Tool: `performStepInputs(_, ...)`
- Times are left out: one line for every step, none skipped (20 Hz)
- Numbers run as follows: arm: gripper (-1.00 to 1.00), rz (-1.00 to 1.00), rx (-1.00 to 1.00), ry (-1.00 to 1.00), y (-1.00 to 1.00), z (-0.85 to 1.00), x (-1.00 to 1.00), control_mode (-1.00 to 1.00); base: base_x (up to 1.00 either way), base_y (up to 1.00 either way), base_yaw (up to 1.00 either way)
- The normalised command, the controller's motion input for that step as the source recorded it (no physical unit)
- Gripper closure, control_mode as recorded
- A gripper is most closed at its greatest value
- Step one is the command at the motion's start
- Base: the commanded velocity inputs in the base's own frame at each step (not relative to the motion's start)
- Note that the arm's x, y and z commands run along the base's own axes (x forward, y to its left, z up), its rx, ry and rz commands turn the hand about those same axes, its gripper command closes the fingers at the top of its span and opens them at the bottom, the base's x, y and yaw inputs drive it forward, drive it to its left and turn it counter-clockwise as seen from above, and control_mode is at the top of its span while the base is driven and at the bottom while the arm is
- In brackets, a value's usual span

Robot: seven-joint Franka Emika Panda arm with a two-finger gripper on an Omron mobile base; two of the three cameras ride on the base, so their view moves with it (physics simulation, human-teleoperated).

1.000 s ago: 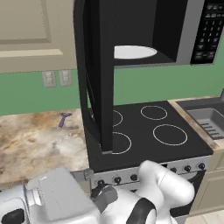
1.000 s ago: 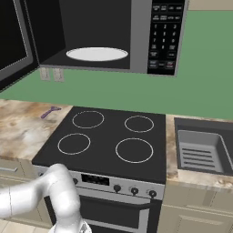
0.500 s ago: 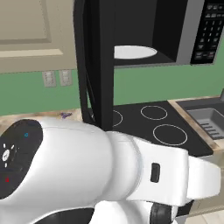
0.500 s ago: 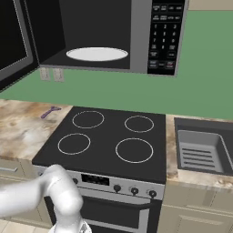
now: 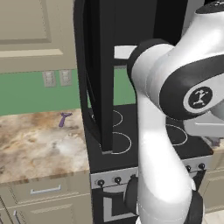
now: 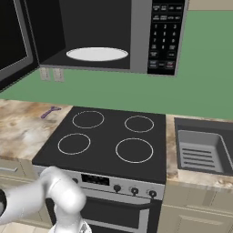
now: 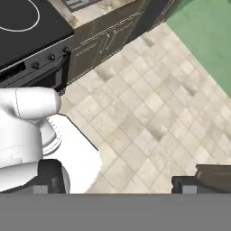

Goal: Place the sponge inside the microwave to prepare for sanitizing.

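Standing open, the microwave point(image 6: 109, 36) holds no sponge on its turntable point(image 6: 97, 53); the pincer point(image 7: 117, 180) points at the floor point(image 7: 153, 117), spread and carrying nothing.

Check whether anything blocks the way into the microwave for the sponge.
Nothing visible does. The microwave hangs over the stove with its door swung wide open, and the white turntable inside lies bare. The gripper, jaws open and holding nothing, points at the tiled floor.
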Motion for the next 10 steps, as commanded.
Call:
performStepInputs(-1.0, 0.0, 0.91, 0.52, -0.95, 0.09, -0.12, -1.0, 0.0, 0.0, 0.0)
performStepInputs(-1.0, 0.0, 0.89, 0.55, -0.94, 0.06, -0.01, -1.0, 0.0, 0.0, 0.0)
performStepInputs(-1.0, 0.0, 0.85, 0.61, -0.91, 0.01, 0.0, -1.0, 0.0, 0.0, 0.0)
performStepInputs(-1.0, 0.0, 0.75, 0.73, -0.81, 0.0, 0.06, -1.0, 0.0, 0.0, 0.0)
performStepInputs(-1.0, 0.0, 0.63, 0.84, -0.74, 0.0, 0.32, -1.0, 0.0, 0.0, 0.0)
performStepInputs(-1.0, 0.0, 0.54, 0.89, -0.7, 0.0, 0.46, -1.0, 0.0, 0.0, 0.0)
performStepInputs(-1.0, 0.0, 0.47, 0.92, -0.7, 0.0, 0.54, -1.0, 0.0, 0.0, 0.0)
performStepInputs(-1.0, 0.0, 0.38, 0.88, -0.73, -0.01, 0.58, -1.0, 0.0, 0.0, 0.0)
performStepInputs(-1.0, 0.0, 0.29, 0.75, -0.64, 0.0, 0.65, -1.0, 0.0, 0.0, 0.0)
performStepInputs(-1.0, 0.0, 0.28, 0.67, -0.59, -0.04, 0.61, -1.0, 0.0, 0.0, 0.0)
